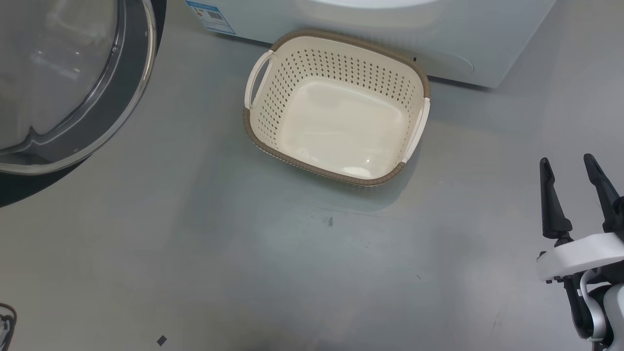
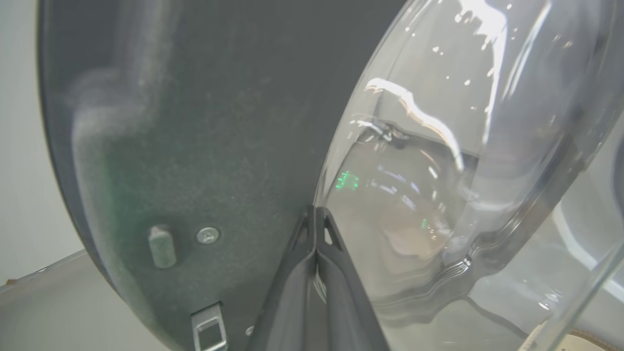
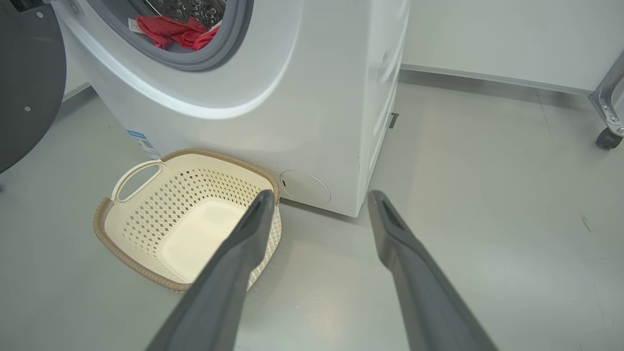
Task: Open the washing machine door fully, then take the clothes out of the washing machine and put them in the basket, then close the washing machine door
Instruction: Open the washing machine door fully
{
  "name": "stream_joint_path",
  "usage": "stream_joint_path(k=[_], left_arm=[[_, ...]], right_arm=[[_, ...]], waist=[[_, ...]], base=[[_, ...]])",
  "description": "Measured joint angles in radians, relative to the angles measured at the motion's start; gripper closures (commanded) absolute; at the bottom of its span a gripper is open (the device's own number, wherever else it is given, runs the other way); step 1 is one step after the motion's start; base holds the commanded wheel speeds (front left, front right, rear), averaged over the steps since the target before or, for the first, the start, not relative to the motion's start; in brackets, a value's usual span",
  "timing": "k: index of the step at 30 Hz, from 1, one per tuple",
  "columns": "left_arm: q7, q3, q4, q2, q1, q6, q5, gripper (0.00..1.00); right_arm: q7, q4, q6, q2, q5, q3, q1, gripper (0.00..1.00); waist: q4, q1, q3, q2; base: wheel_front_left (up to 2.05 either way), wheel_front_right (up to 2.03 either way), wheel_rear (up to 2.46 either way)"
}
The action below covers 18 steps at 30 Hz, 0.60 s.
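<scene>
Cream basket (image 1: 336, 66), one, red clothes (image 3: 170, 31), perhaps two

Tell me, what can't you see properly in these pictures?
Clothes, right wrist view: mostly cut off by the top edge.
Door, head view: cut off by the left edge.
Label, head view: print too small to read.
Basket, right wrist view: near corner hidden behind the right gripper.

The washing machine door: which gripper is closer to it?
Left. The left gripper, shut, has its tips at the door, by its glass; the right gripper, open, is far across the basket from it.
</scene>
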Motion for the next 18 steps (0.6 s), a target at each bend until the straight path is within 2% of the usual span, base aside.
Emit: stream_joint_path(k=[18], left_arm=[[-0.002, -0.088, 0.01, -0.048, 0.037, -0.04, 0.103, 1.0]], right_arm=[[-0.058, 0.07, 0.0, 0.07, 0.02, 0.016, -0.008, 0.0]], waist=[[-0.008, 0.0, -0.12, 0.0]], base=[[0.0, 0.0, 0.0]])
